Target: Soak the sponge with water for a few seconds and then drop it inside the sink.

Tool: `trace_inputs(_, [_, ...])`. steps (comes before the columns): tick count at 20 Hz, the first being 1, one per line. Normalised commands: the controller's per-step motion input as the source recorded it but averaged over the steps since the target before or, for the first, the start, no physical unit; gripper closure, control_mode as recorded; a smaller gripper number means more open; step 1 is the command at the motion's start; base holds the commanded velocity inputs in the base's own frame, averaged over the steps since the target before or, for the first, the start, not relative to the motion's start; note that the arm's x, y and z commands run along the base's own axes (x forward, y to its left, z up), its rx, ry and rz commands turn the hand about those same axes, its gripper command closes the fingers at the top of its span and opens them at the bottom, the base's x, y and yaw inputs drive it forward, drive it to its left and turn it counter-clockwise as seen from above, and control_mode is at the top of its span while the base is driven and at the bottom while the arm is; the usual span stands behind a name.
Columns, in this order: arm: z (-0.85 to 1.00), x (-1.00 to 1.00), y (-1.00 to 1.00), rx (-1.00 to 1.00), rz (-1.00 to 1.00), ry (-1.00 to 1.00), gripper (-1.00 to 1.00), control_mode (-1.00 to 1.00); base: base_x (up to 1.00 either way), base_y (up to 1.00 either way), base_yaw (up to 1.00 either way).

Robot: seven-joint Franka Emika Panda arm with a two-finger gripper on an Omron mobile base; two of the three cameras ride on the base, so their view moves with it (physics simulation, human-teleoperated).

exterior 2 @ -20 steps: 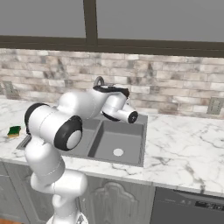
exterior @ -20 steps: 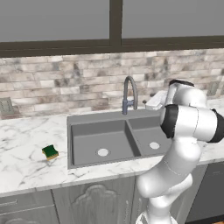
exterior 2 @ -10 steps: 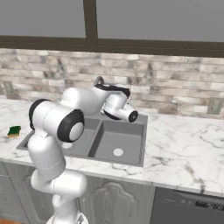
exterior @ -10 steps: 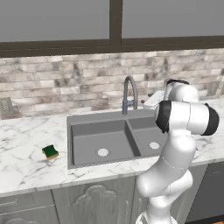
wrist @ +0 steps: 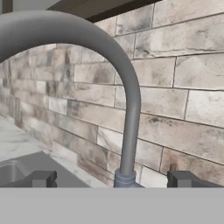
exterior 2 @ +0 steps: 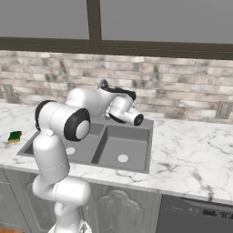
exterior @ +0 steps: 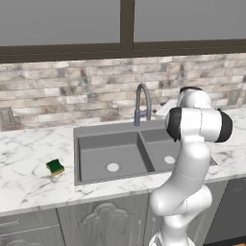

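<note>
Green-topped sponge (exterior: 55, 166) lies on your marble tabletop (exterior: 29, 185), left of the sink (exterior: 93, 139). Your pincer (wrist: 113, 179) gapes wide and empty, its fingertips (wrist: 41, 178) flanking the faucet (wrist: 130, 109) base.

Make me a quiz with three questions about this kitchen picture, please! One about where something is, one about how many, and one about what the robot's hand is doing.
1. Where is the sponge?
A. On the counter left of the sink
B. Inside the left basin
C. Under the faucet spout

2. How many basins does the sink have?
A. One
B. Two
C. Three

3. How is the gripper right now?
A. Shut on the sponge
B. Open and holding nothing
C. Squeezing the faucet neck

Answers:
1. A: in the left base view the green and yellow block lies on the marble, apart from the sink's rim.
2. B: a divider splits it into two basins, each with a round drain.
3. B: in the hand view the two fingertips stand wide apart, either side of the faucet base, with nothing between them.
</note>
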Motion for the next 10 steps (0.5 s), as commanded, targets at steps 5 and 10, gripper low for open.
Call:
trace_inputs(5, [-0.06,0.28,0.02,0.0,-0.01,0.0,-1.0,-1.0,0.0,0.0,0.0])
trace_inputs(10, [-0.12,0.35,0.0,0.0,-0.04,0.0,-1.0,-1.0,0.0,0.0,0.0])
